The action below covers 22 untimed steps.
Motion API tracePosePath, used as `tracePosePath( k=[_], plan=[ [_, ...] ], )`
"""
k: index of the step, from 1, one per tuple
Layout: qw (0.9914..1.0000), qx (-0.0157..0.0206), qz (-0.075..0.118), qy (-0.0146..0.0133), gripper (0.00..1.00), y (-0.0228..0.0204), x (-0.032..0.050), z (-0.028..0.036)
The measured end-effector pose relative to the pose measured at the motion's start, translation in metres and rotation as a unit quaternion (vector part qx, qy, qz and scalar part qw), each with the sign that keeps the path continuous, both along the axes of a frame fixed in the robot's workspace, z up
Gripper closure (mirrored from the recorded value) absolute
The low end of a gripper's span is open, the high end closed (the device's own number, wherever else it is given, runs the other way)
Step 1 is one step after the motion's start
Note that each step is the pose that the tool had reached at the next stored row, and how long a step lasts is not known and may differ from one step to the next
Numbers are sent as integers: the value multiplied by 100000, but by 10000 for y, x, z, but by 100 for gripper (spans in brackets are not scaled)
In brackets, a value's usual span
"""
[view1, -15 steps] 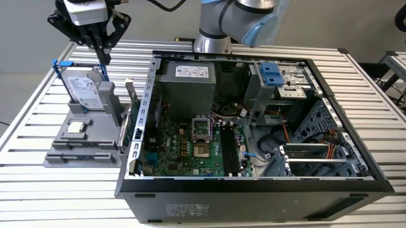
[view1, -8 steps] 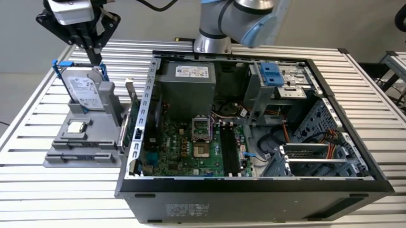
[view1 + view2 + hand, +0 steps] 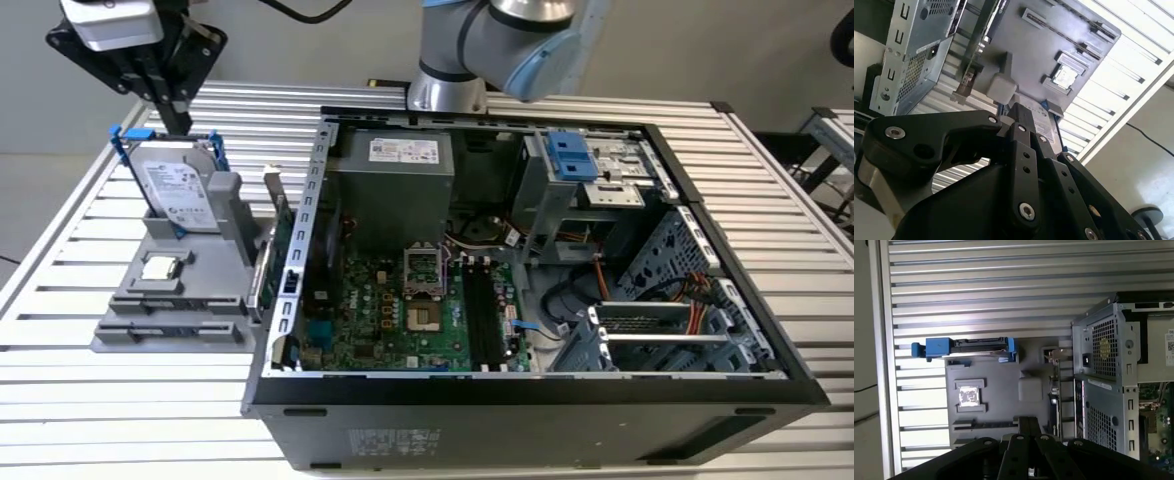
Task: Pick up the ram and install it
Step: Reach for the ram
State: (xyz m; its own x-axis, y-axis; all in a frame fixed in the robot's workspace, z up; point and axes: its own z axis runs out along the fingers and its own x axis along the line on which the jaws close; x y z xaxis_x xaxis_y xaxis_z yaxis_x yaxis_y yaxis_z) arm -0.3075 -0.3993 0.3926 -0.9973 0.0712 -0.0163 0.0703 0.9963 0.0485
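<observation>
In the exterior view the hand is seen at the far left, poised above the upright hard drive, which is set in the grey holder on the slatted counter. Its fingers are pressed together and nothing is gripped between them. An expansion card is stood on edge along the holder's right side, just beside the left wall of the open computer case. It is placed to the right of the hand and nearer, well apart from it and untouched.
</observation>
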Motion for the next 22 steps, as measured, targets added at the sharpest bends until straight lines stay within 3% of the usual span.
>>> tracePosePath(
  k=[14, 22],
  plan=[
    [100000, 1, 15, -1, 100, 0, -335, 0],
    [100000, 1, 31, 0, 100, 0, -481, 0]
  ],
)
